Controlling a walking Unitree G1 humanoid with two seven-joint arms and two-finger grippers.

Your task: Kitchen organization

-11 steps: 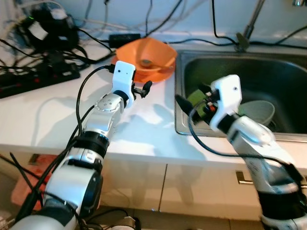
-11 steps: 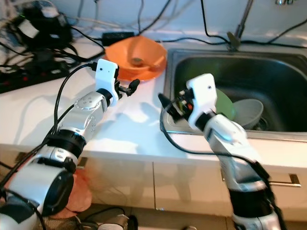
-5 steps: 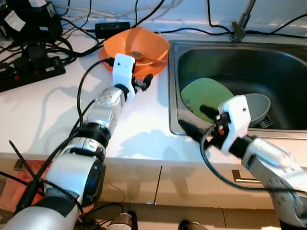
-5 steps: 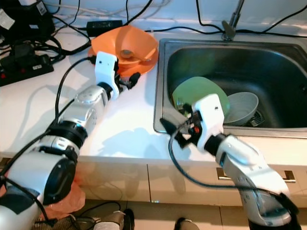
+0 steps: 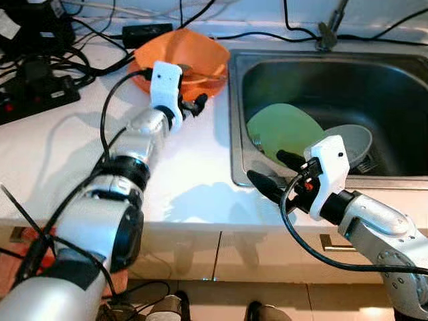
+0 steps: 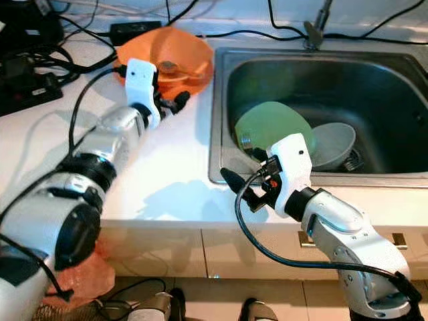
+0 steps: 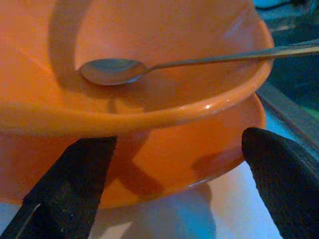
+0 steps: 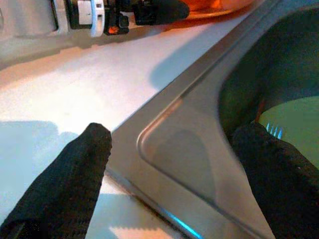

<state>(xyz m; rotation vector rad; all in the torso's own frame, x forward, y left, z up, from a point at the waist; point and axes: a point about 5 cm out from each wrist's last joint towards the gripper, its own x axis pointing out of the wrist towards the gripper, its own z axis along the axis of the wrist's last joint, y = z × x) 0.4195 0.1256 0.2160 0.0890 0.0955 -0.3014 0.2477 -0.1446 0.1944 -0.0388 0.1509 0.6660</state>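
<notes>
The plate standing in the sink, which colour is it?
The plate is light green, clearest in the left eye view.

No readable text, labels, brands or numbers anywhere. White tags on the black power gear [image 5: 30,27] at the back of the counter are too blurred and small to tell whether they carry print.
</notes>
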